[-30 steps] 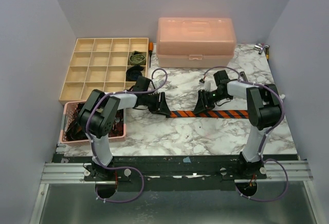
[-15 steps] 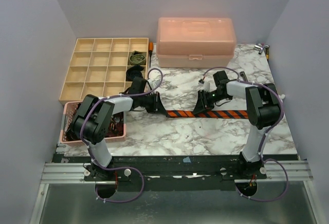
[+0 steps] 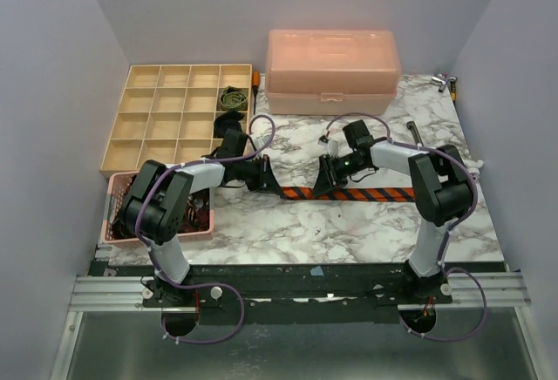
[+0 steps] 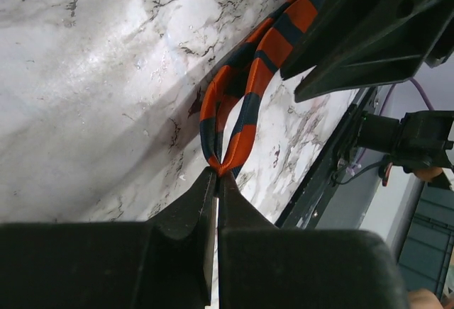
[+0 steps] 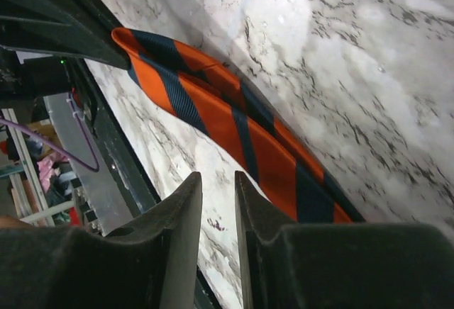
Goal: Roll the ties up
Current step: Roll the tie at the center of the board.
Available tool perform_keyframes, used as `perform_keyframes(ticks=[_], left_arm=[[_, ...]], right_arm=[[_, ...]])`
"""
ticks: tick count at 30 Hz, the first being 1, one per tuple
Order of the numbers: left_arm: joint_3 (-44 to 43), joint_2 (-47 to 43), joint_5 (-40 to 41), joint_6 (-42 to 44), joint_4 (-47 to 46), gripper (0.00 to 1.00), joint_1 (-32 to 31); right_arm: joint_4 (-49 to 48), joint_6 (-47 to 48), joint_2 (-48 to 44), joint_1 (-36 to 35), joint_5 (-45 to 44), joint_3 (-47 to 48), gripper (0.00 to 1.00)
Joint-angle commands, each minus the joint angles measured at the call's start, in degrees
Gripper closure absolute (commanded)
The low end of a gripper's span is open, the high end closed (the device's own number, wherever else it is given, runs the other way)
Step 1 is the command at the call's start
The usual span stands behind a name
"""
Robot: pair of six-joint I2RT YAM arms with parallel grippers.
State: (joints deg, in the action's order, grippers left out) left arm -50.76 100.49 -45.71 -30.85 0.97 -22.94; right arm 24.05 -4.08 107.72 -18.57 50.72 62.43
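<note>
The marble table (image 3: pixel 349 223) carries a pink box (image 3: pixel 332 71) at the back and a divided tray (image 3: pixel 166 118) to its left. An orange-and-navy tie (image 3: pixel 375 194) lies across the middle. The left gripper (image 4: pixel 216 174) is closed, pinching the tie's folded end. The right gripper (image 5: pixel 215 178) hovers close over the tie, fingers slightly parted, holding nothing.

From above, the left end of the striped tie (image 3: pixel 366 193) disappears under the left gripper (image 3: pixel 277 186), and the right gripper (image 3: pixel 321 188) covers a part further along. In the right wrist view the fingers (image 5: pixel 259 252) hide where the tie continues. The dark contents of the pink basket (image 3: pixel 112 210) are too small to name.
</note>
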Motion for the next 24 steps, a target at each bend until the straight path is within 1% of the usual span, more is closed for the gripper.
perform_keyframes(ticks=[1, 6, 10, 15, 17, 19, 21, 24], left_arm=[[-0.8, -1.5, -2.0, 1.1, 1.1, 1.00, 0.4], [-0.6, -3.9, -5.1, 1.0, 0.1, 1.00, -0.5], [-1.8, -3.9, -6.5, 0.7, -0.6, 1.00, -2.4], [-4.4, -1.5, -6.7, -1.4, -2.5, 1.00, -4.9], [-5.3, -0.4, -6.7, -2.6, -3.3, 1.00, -5.4], [-5.9, 0.5, -5.9, -3.7, -3.8, 1.00, -5.5], [-6.3, 1.5, -5.6, -5.1, -5.1, 1.00, -5.6], [-7.5, 3.0, -5.6, -6.4, -5.6, 1.00, -6.1]], right_arm=[[-2.2, -1.7, 4.9, -1.0, -0.6, 1.9, 0.74], [-5.6, -3.6, 8.7, -1.2, -3.8, 1.9, 0.82], [-6.4, -4.6, 10.6, -2.2, -3.0, 1.9, 0.84], [-3.9, -3.4, 8.2, -2.6, -1.2, 2.6, 0.84], [-2.2, -2.5, 5.6, -2.2, -0.7, 3.1, 0.82], [-0.2, -1.4, 3.3, -1.2, 0.1, 3.4, 0.78], [1.9, -0.3, 1.7, 0.9, 0.8, 3.4, 0.73], [5.2, 1.9, 0.8, 4.5, 2.6, 3.4, 0.63]])
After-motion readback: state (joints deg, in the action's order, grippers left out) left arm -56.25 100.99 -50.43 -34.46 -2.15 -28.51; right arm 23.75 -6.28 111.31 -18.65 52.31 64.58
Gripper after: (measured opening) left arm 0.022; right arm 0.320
